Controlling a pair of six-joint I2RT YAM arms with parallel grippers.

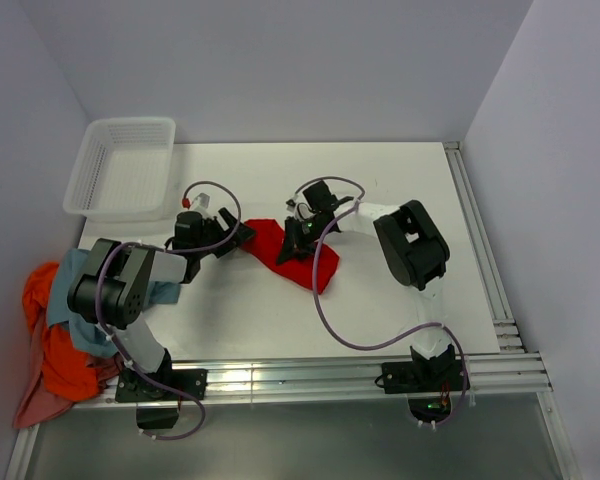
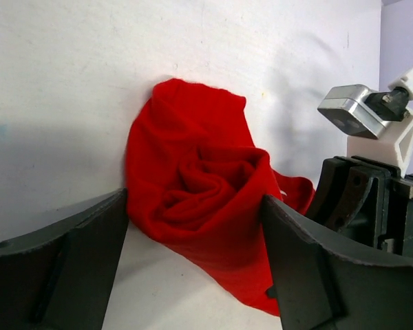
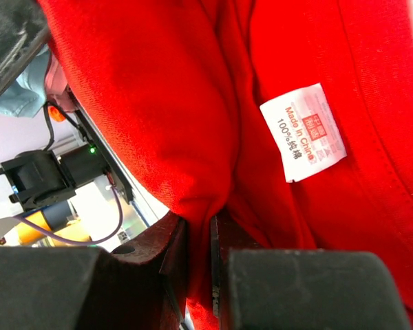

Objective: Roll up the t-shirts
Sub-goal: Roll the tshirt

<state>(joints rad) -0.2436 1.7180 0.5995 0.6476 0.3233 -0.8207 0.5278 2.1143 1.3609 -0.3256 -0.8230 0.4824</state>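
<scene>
A bright red t-shirt lies crumpled mid-table, one end twisted into a loose roll. My left gripper is low at its left end and open. Its fingers stand wide on either side of the rolled end, and the right finger touches the cloth. My right gripper is over the shirt's upper part, shut on a fold of red cloth below the white neck label. More t-shirts sit in a heap off the table's left edge: orange, grey-blue, pale pink.
A white perforated basket stands at the table's far left corner. Side walls close in the table on the left and right. Metal rails run along the near edge by the arm bases, and another runs down the right edge.
</scene>
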